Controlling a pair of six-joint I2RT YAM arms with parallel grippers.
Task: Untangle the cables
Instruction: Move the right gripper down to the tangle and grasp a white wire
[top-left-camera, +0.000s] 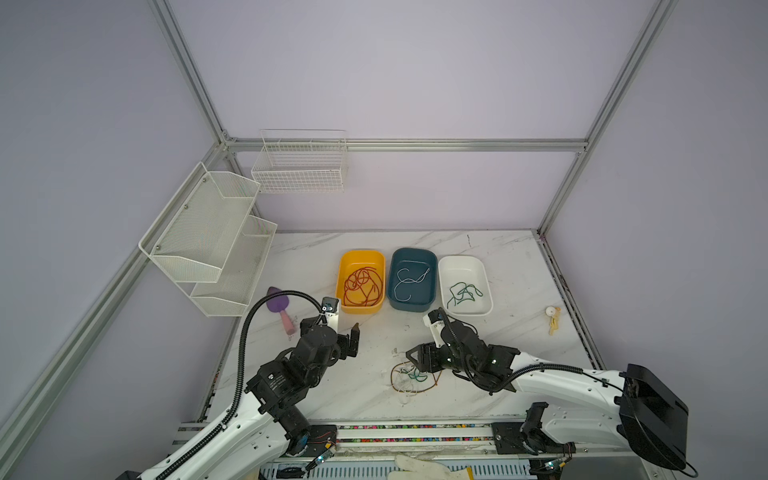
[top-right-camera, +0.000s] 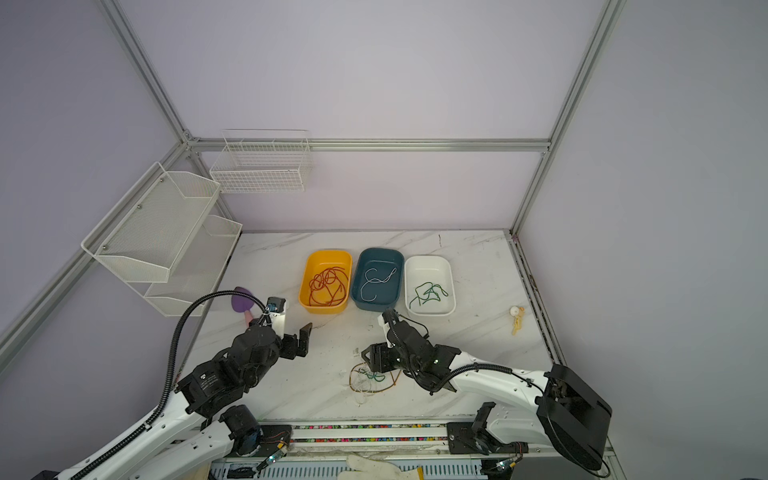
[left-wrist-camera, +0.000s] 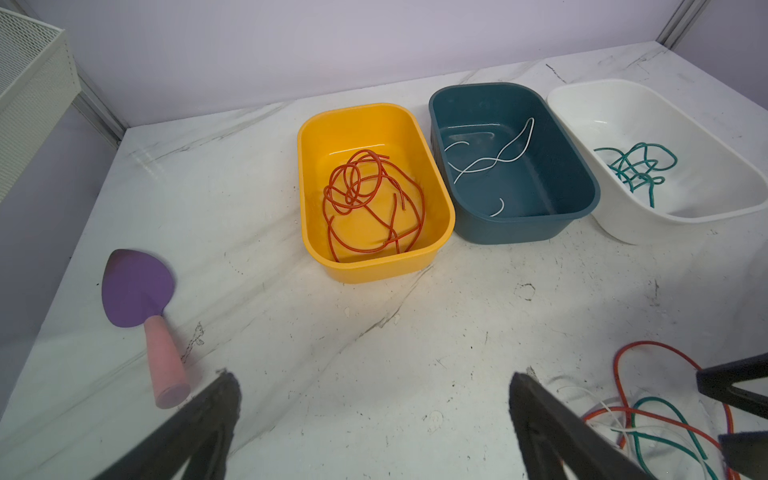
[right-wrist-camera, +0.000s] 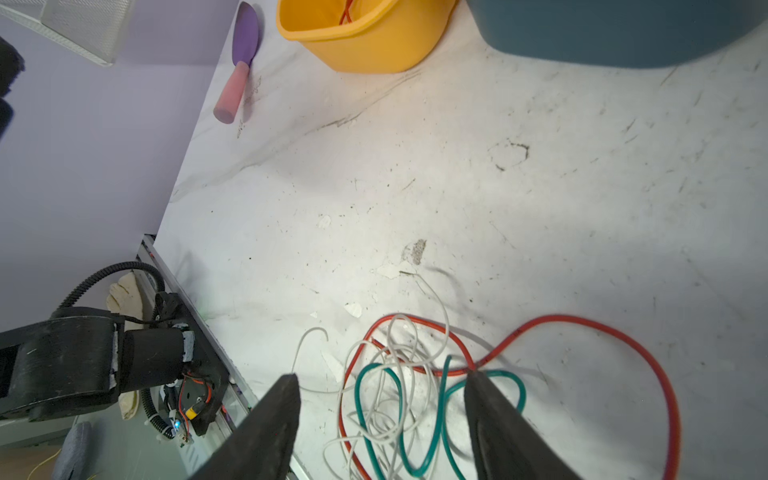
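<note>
My right gripper (right-wrist-camera: 381, 374) hangs over the tangle of cables (top-left-camera: 415, 376) near the worktop's front edge, jaws apart, gripping nothing. I should pinch one strand only (the green cable (right-wrist-camera: 358, 399) looks freest) and lift slowly. Left gripper (left-wrist-camera: 372, 375) is wide open, free to pin the rest.

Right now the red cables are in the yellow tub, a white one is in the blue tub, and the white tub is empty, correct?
Not quite. The white tub is not empty: green cable lies in it, clear in the left wrist view. The red cables are in the yellow tub and a white cable in the blue tub.
</note>
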